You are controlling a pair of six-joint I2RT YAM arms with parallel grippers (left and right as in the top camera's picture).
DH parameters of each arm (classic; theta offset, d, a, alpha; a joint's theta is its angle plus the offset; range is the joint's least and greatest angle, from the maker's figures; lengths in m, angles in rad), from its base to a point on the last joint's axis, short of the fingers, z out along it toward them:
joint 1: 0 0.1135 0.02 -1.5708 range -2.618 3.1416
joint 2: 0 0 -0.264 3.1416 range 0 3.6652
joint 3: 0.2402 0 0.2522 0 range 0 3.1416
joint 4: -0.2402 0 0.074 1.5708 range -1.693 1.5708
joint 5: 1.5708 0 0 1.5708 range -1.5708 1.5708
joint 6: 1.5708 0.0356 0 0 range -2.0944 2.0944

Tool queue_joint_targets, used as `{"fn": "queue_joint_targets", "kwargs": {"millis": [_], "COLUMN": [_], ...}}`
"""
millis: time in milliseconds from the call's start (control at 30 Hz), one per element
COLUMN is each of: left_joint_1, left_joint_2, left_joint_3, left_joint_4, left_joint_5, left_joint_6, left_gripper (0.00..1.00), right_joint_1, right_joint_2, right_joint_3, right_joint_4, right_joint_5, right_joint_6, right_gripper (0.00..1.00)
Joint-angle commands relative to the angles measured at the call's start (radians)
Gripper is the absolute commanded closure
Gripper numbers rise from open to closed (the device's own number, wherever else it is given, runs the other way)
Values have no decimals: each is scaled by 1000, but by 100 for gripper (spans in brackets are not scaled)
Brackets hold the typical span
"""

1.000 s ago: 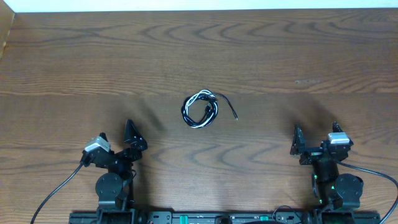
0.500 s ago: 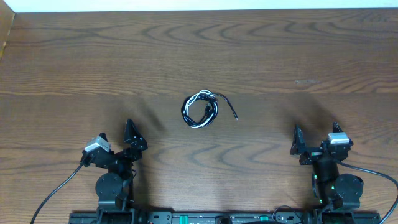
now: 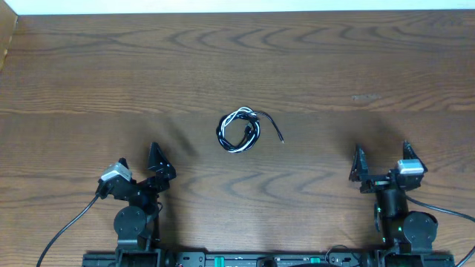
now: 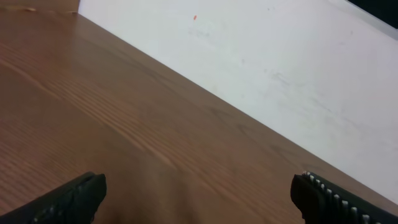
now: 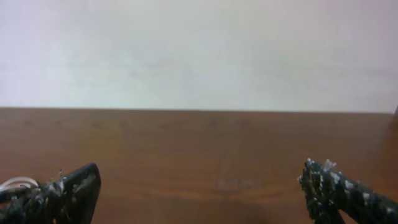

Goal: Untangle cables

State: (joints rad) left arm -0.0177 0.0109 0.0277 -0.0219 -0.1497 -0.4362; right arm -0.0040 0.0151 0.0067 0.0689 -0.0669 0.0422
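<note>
The cables (image 3: 239,130) lie in one small tangled coil of white and black cord at the middle of the wooden table (image 3: 356,59), with a black end trailing to the right. My left gripper (image 3: 139,155) stands open near the front left, well short of the coil, and the left wrist view shows only bare wood between its fingers (image 4: 81,190). At the front right my right gripper (image 3: 382,148) is open too, with nothing in it. In the right wrist view a bit of white cable (image 5: 15,182) shows at the left edge, behind the left finger (image 5: 84,183).
A white wall (image 5: 199,50) runs along the table's far edge. A lighter wooden piece (image 3: 7,37) sits at the far left corner. Black wires (image 3: 67,226) trail from both grippers out to the sides.
My right gripper has risen slightly. The left arm and the coil have not moved.
</note>
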Motion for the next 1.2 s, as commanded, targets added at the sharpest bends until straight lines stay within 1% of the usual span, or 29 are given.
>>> {"fn": "queue_joint_targets", "kwargs": {"millis": [0,133,333,467,600,733,900,1033,1167], "left_joint_1": [0,0,0,0,0,0,0,0,0], "left_joint_2": [-4,-4,-4,-4,-4,-2,19,84,192], "left_joint_3": [-1,38,156,246,343,429,554,655,765], "left_joint_4": [-14,-15,-19,-46,-92,-145,-249,-343,-433], "left_joint_5": [130,221,405,420,427,427,427,438,471], "left_joint_6": [21,26,24,24,24,24,25,42,69], "left_gripper": [1,1,1,1,1,1,1,1,1], "right_joint_1": [4,4,4,4,4,4,4,4,4], "right_joint_2": [0,0,0,0,0,0,0,0,8], "right_joint_3": [-1,-1,-1,-1,-1,-1,13,77,186], "right_joint_4": [30,37,128,173,227,287,383,360,254], "right_joint_5": [-6,-6,-13,-75,-229,-330,-494,-513,-513], "right_joint_6": [13,13,14,14,13,13,14,44,41], "right_gripper": [1,1,1,1,1,1,1,1,1]}}
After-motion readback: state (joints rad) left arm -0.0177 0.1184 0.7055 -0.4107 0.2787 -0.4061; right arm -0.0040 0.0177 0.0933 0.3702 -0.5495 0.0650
